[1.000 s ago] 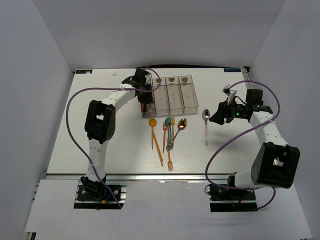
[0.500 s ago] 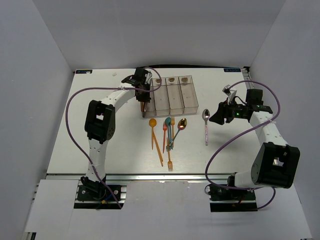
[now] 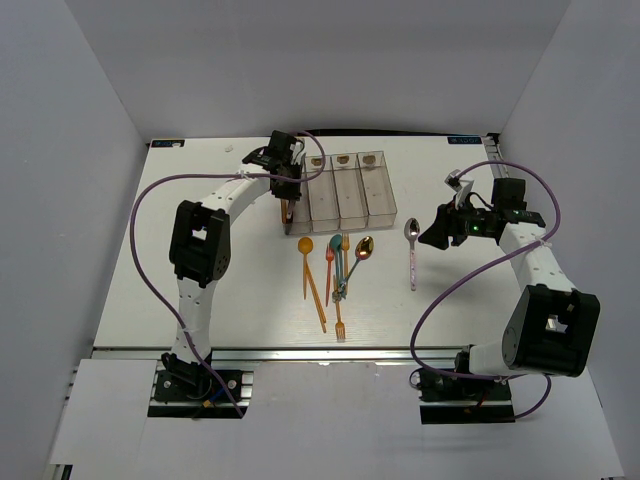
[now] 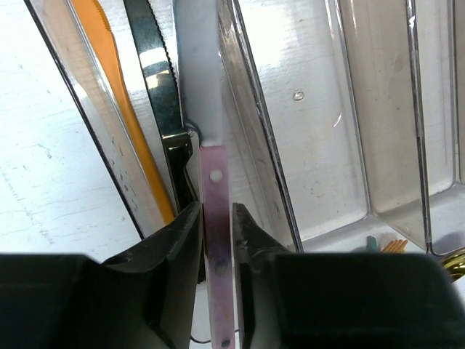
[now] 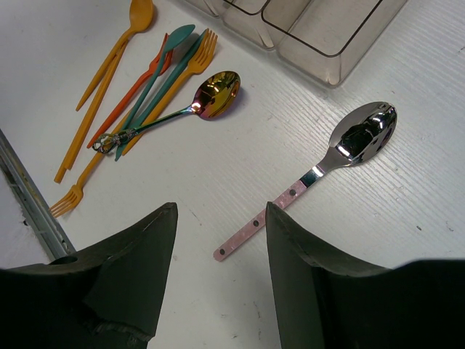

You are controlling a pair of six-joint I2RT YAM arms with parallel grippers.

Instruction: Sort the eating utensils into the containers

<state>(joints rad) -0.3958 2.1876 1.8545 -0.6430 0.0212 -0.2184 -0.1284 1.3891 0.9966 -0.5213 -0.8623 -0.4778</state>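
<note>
My left gripper (image 3: pixel 285 188) (image 4: pixel 216 211) is shut on the pink handle of a silver knife (image 4: pixel 216 178), over the leftmost of four joined clear bins (image 3: pixel 340 190) (image 4: pixel 251 123). The blade points into that bin, beside an orange knife (image 4: pixel 116 87) and a black-handled knife (image 4: pixel 161 80) lying inside. My right gripper (image 3: pixel 438 230) (image 5: pixel 220 211) is open and empty, well above the table beside a pink-handled silver spoon (image 3: pixel 412 245) (image 5: pixel 360 138). Its handle end lies between the open fingers in the right wrist view.
In front of the bins lie an orange spoon (image 3: pixel 305 248), a red fork (image 3: pixel 329 262), a teal spoon (image 3: pixel 337 255), an orange fork (image 5: pixel 192 58), a gold spoon (image 3: pixel 364 247) (image 5: pixel 216 93) and another orange fork (image 3: pixel 339 325). The other three bins look empty.
My left gripper has shifted slightly toward the far side with the knife still held over the leftmost bin. The right arm has not moved.
</note>
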